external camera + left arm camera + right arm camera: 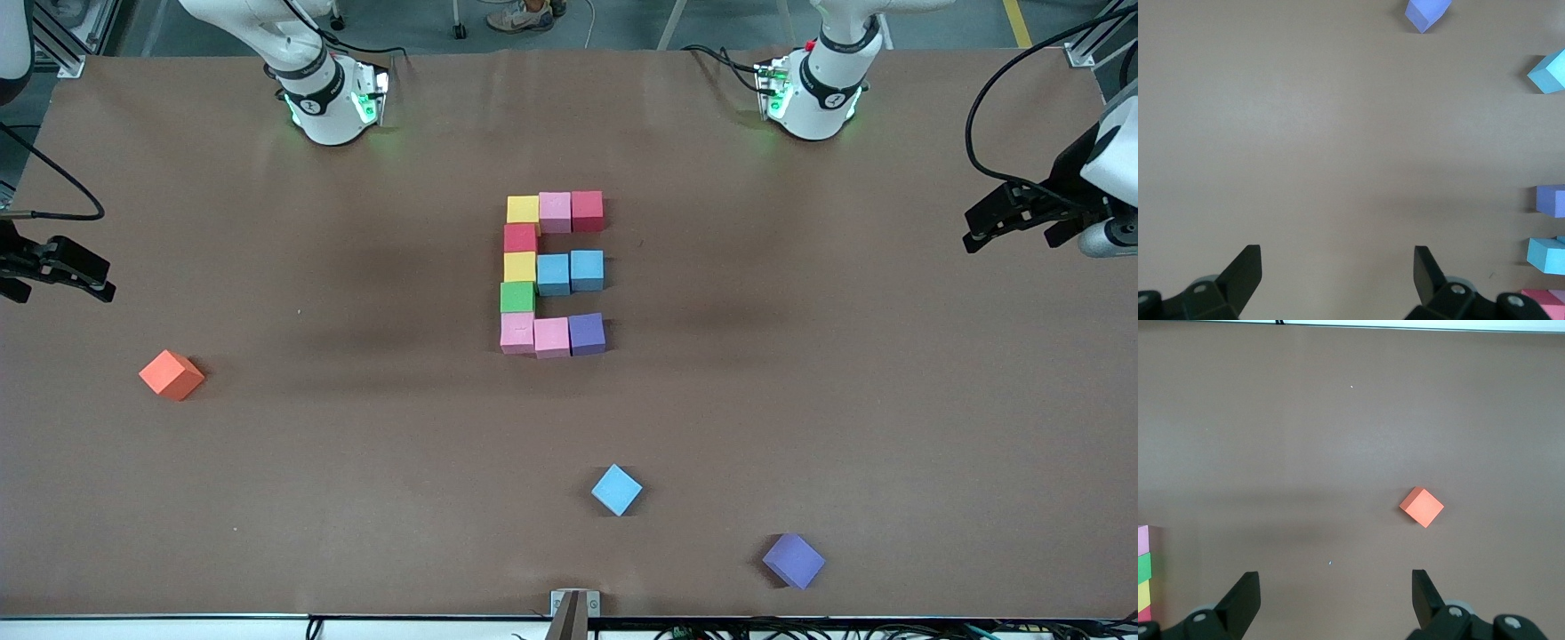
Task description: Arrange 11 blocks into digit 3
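Several foam cubes sit touching in an E-like figure at the table's middle. The bar nearest the robots is yellow (523,210), pink (555,212), red (587,210). The column runs on through red (520,238), yellow (520,267), green (517,296) and pink (516,332). Two light blue cubes (569,272) form the middle bar. Pink (551,337) and purple (587,333) complete the bar nearest the front camera. My left gripper (1009,229) (1338,267) is open and empty above the table's left-arm end. My right gripper (67,274) (1336,587) is open and empty above the right-arm end.
A loose light blue cube (616,489) (1548,72) and a loose purple cube (793,560) (1426,13) lie nearer the front camera than the figure. An orange cube (172,374) (1421,507) lies toward the right arm's end. A metal bracket (574,604) sits at the table's front edge.
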Controlling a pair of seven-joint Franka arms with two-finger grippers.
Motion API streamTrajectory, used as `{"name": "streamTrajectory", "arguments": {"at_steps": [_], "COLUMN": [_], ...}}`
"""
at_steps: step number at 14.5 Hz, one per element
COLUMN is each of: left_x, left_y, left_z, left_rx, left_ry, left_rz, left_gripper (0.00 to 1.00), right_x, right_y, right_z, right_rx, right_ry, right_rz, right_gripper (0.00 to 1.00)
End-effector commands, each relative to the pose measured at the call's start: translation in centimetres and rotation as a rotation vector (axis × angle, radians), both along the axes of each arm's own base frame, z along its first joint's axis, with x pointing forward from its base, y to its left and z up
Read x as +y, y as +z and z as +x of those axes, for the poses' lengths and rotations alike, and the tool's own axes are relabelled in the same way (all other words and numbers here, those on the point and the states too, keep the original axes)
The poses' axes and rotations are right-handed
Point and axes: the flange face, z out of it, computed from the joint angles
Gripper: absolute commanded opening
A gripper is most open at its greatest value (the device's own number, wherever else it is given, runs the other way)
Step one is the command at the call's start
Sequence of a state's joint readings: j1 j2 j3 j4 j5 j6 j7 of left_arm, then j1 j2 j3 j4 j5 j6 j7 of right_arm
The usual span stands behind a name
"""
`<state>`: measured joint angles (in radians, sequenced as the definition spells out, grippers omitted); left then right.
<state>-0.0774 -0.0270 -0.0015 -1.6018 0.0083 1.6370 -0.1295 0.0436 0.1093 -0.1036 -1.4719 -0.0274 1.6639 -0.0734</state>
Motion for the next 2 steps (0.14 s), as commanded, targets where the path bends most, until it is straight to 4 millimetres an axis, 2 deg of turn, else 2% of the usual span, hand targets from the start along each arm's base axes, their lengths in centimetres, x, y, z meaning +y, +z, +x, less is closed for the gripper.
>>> {"name": "streamTrajectory", "arguments": {"at_steps": [1,2], "left_x": [1.01,0.95], "left_y": [0.16,0.15], "left_z": [-0.34,-0.36], "left_rx": [-0.013,-0.012], "left_ry": [0.005,0.012], "left_rz": [0.002,0.003], "left_gripper": [1.00,1.00], "right_x": [0.12,0.12], "right_y": [0.46,0.48], "right_z": [-0.76,-0.74], "right_rx": [-0.005,-0.006], "right_ry": [0.011,0.010], "right_rz": [-0.020,-0.020], "right_gripper": [1.00,1.00]}}
